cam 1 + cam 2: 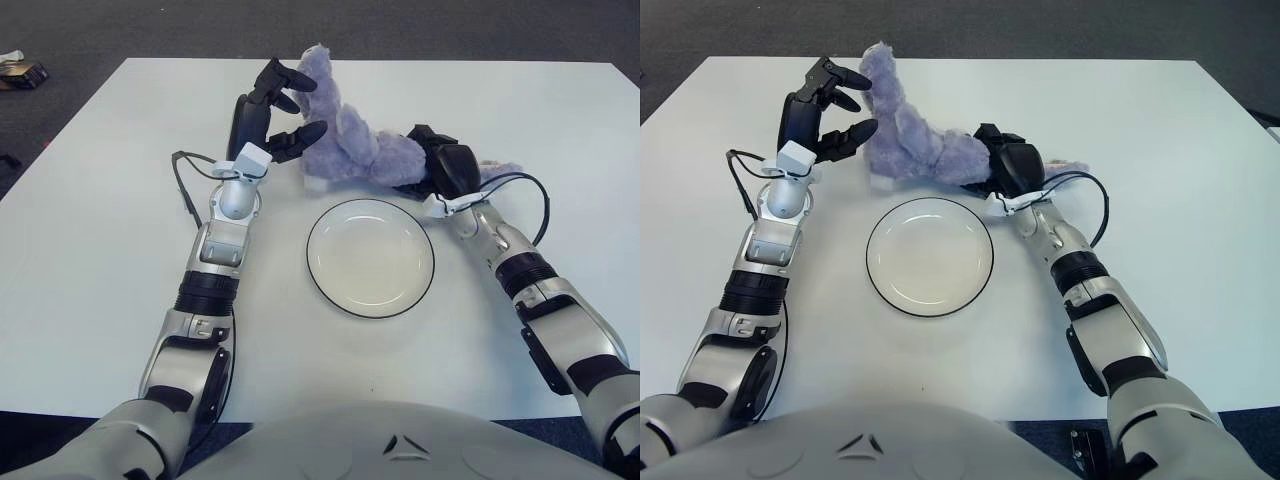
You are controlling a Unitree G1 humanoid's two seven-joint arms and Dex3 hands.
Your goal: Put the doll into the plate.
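Both hands flank the doll [350,148], a purple plush animal lying on the white table [100,250] just beyond the plate [370,257] and clear of its rim. The left hand [272,115] has its dark fingers spread, one pair at the head and another against the body's near side, bracketing it loosely without a firm grip. The right hand [440,165] is pressed against the rear end; its fingers are closing on it. The plush looks light, soft and limp, likely to sag or fold if lifted by one end, so squeezing the thick torso from both sides seems wisest. Loose cables [185,190] trail from each wrist, and nothing blocks the short path to the plate.
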